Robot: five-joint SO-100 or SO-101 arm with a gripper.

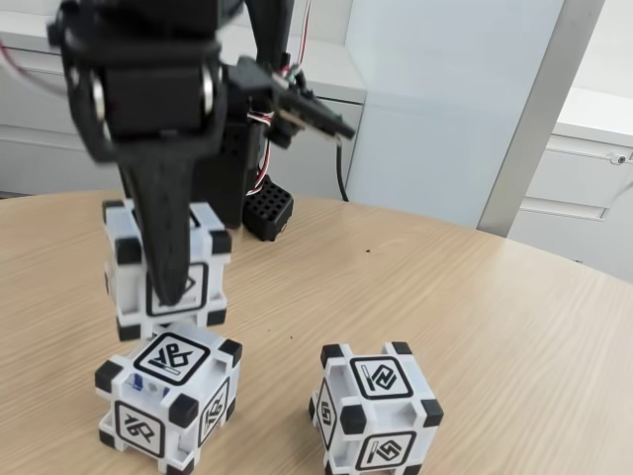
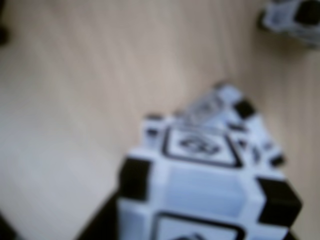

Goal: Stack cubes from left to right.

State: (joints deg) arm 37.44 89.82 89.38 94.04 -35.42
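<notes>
Three glossy white cubes, wood-grain table (image 1: 475, 297), claw (image 1: 173, 287) clamped on raised cube (image 1: 213, 259)

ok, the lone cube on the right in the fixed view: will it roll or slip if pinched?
The right cube probably won't roll: it sits flat on the wooden table. It looks like rigid plastic, so likely stiff. The smooth faces may slip, though the raised black corner blocks could catch a finger.
</notes>
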